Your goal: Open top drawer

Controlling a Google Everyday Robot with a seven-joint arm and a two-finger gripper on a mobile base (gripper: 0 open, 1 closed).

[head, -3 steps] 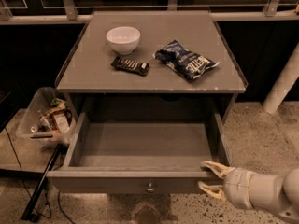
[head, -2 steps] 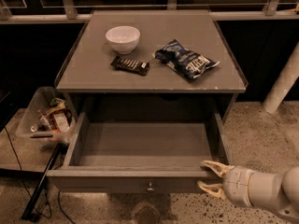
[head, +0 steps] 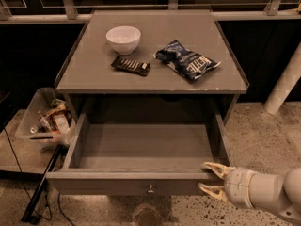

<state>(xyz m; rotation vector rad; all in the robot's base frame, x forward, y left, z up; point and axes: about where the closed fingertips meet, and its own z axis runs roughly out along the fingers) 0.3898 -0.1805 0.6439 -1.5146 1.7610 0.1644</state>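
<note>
The top drawer (head: 141,147) of the grey cabinet stands pulled far out, a broad shallow grey box with nothing inside. Its front panel (head: 117,185) carries a small round metal knob (head: 150,189) at centre. My gripper (head: 206,178) sits at the front panel's right end, reaching in from the lower right. Its two cream fingers are spread apart, one finger (head: 214,167) at the panel's top edge and the other below in front of the panel. Nothing is held between them.
On the cabinet top (head: 94,69) lie a white bowl (head: 123,38), a dark snack bar (head: 130,66) and a blue chip bag (head: 187,60). A clear bin (head: 47,119) of clutter stands on the floor at left. A white post (head: 284,81) leans at right.
</note>
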